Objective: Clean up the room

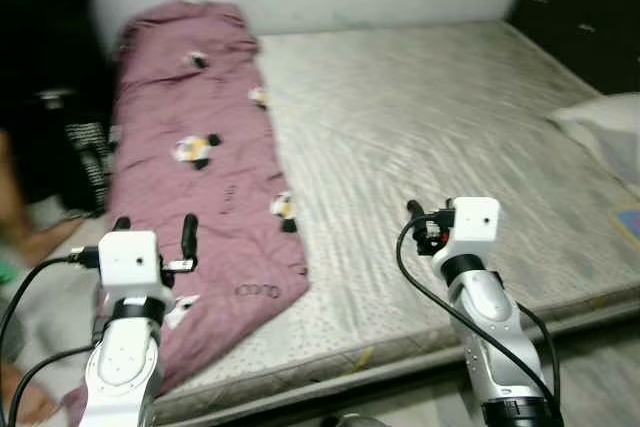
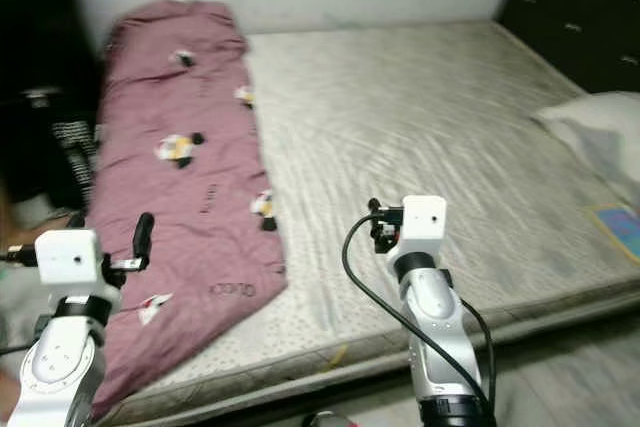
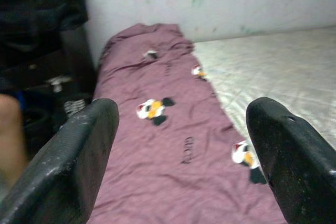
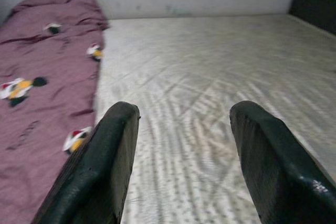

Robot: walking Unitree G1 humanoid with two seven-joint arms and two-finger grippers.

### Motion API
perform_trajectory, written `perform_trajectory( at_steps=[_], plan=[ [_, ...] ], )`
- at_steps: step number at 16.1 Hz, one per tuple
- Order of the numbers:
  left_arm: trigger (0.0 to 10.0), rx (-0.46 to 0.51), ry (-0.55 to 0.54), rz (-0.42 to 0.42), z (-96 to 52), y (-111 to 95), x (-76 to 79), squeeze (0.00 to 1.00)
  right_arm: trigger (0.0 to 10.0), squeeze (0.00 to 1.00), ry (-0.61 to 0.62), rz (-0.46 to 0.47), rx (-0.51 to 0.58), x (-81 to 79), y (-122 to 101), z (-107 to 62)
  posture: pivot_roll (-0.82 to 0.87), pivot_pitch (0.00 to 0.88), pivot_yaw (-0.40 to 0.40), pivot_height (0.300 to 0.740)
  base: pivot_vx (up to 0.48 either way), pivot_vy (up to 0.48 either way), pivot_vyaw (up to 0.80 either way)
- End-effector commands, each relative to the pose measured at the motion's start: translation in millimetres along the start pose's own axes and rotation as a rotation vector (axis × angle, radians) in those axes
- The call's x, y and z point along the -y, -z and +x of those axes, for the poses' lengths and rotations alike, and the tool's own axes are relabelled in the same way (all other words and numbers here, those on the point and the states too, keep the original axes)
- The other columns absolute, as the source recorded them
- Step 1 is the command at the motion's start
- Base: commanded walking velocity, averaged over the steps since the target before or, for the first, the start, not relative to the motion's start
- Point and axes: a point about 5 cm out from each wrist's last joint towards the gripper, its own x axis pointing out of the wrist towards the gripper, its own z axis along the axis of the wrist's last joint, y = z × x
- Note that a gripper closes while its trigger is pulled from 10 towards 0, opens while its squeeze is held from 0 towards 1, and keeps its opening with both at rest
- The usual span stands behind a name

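Person: You had a person's bare leg at the far left, next to the bed, close beside your left arm.
Blanket: Your blanket lay folded in a long strip down the left side of the mattress, with its near end hanging off the edge. It looked like the thing to tidy.
Left gripper: Your left gripper was over the near end of the blanket, fingers spread wide and holding nothing. It pointed along the strip, so I think it was set to grab the cloth.
Right gripper: Your right gripper hung over the bare mattress, just beside the blanket, also spread wide and holding nothing.
Pillow: A white pillow sat at the right edge, far from both grippers.
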Motion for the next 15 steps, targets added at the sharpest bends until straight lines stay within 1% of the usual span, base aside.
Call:
perform_trajectory(
  at_steps=[1,8,15],
  plan=[
    [10.0,-0.009,0.003,-0.006,0.0,1.0,0.1,0.0,10.0,0.0,0.006,0.001,0.009,1.0,-3.7,-0.1,-0.02,0.04,-0.023,0.74,0.0,0.0,0.0],
    [10.0,-0.017,0.008,-0.011,2.9,0.4,2.2,0.0,10.0,0.0,-0.04,-0.001,0.024,-6.0,-8.1,3.1,-0.02,0.049,-0.025,0.735,0.0,0.0,0.0],
    [10.0,-0.018,0.001,-0.012,4.7,0.7,3.2,0.0,10.0,0.0,-0.053,0.009,0.025,-8.3,-8.2,3.9,-0.03,0.05,-0.022,0.65,0.0,0.0,0.0]
  ],
)
